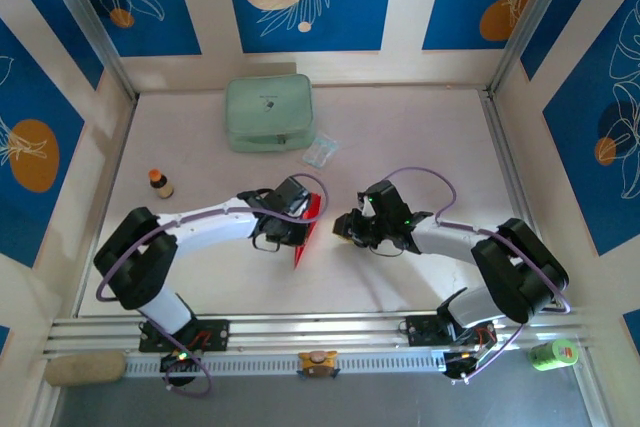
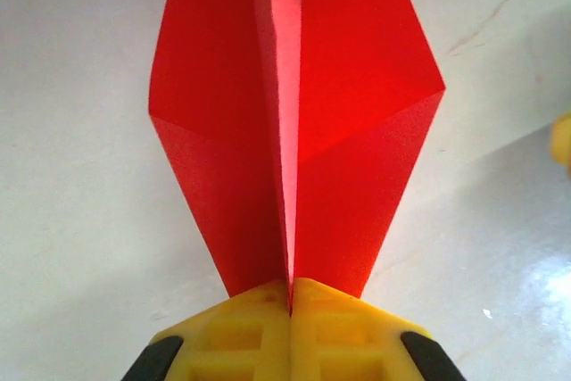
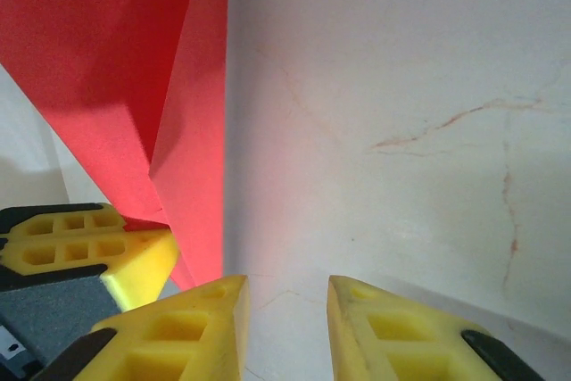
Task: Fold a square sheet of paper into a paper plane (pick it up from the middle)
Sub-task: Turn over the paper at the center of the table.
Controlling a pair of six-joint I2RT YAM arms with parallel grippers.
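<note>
The paper plane [image 2: 294, 122] is pinched at its centre crease by the clenched left gripper [image 2: 290, 302], its long axis pointing straight out from it, and the right gripper [image 3: 285, 305] is found just right of the plane, jaws parted, empty.

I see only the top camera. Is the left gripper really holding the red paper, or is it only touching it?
Observer: It is holding it. In the left wrist view the left gripper is shut on the paper, right on its centre fold.
Operator: Does the right gripper hold the paper too?
Observer: No. In the right wrist view the right gripper has its jaws apart with nothing between them. The paper is off to their left.
Operator: Is the paper lying flat?
Observer: No. The left wrist view shows two flaps spreading to either side of a raised middle fold.
</note>
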